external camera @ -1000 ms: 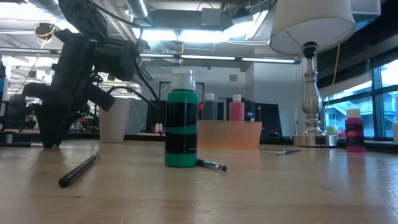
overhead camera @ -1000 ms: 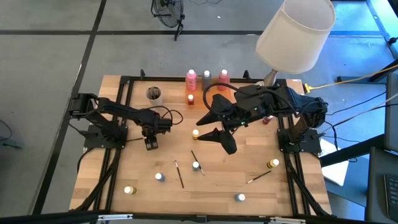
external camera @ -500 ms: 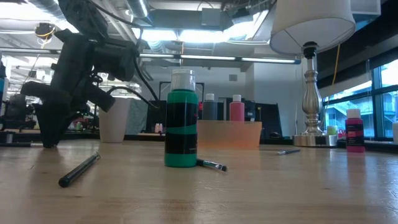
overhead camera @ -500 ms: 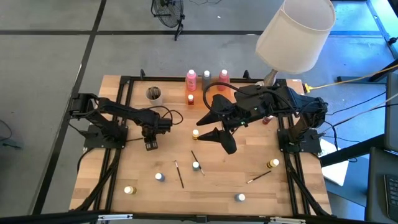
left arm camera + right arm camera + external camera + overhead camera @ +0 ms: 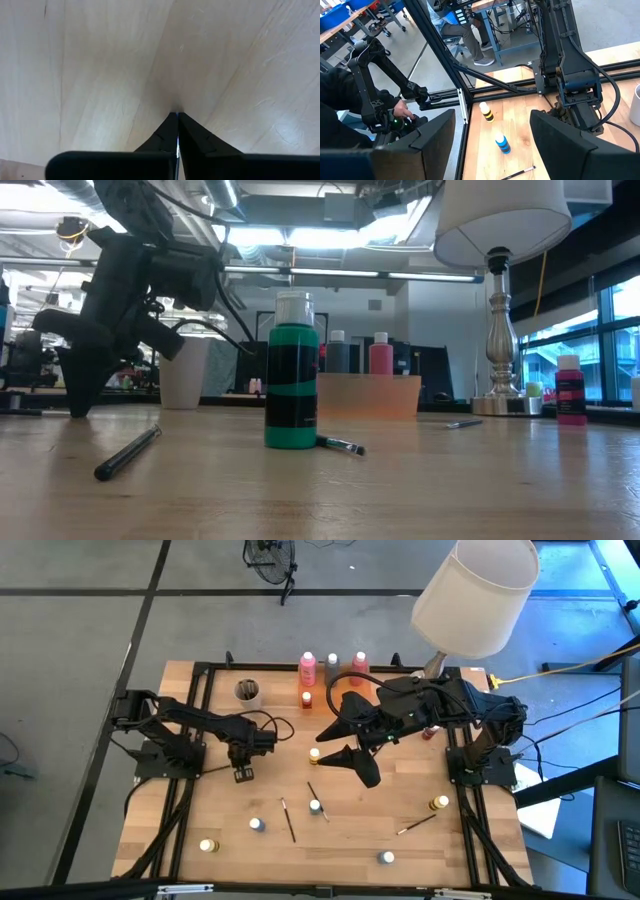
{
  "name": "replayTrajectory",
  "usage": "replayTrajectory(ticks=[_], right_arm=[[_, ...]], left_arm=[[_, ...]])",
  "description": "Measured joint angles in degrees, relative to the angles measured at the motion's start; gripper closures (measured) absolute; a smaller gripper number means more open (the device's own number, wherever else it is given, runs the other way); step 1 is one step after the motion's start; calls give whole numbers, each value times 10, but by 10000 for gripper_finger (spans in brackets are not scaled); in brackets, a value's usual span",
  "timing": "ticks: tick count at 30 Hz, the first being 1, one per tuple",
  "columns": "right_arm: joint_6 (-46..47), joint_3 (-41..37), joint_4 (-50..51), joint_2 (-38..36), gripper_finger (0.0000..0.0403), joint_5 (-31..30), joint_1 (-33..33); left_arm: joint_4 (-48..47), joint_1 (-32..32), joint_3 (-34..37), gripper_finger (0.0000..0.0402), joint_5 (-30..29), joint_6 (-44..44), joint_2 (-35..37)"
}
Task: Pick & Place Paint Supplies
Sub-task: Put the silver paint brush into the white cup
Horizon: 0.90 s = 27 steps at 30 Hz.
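Note:
My left gripper (image 5: 243, 774) points straight down at bare wood on the table's left half. It is shut, with nothing between its fingertips (image 5: 176, 116). My right gripper (image 5: 328, 740) hangs open high above the table's middle. Two pink bottles (image 5: 308, 666) (image 5: 359, 662) and a grey one (image 5: 333, 664) stand at the far edge by the orange tray (image 5: 368, 396). Small pots (image 5: 314, 753) (image 5: 257, 825) (image 5: 209, 845) and thin brushes (image 5: 288, 819) (image 5: 417, 824) are scattered over the near half. A green white-capped bottle (image 5: 292, 370) stands upright beside a brush (image 5: 341, 445). My left gripper's shut fingertips (image 5: 172, 120) point down at the bare tabletop (image 5: 100, 75). I cannot tell whether they touch the wood. No paint supply is under or between them.
A beige cup (image 5: 247, 692) stands at the far left. A lamp (image 5: 475, 595) rises over the far right corner, with a pink bottle (image 5: 570, 390) beside its base (image 5: 497, 395). Black frame rails (image 5: 200, 670) edge the table. A person (image 5: 340, 110) sits beyond the left side.
My left gripper has shut over bare wood without moving from its place and has closed on nothing. My right arm has kept still.

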<state>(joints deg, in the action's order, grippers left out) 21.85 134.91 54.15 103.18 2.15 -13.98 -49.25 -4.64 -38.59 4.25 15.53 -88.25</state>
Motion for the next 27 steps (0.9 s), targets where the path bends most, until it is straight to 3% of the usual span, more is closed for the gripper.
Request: replayTrajectory(ticks=[27], right_arm=[[-19,0,-1,0,141,-11,0]], left_arm=[[-28,2,-32,400,9,18,9]])
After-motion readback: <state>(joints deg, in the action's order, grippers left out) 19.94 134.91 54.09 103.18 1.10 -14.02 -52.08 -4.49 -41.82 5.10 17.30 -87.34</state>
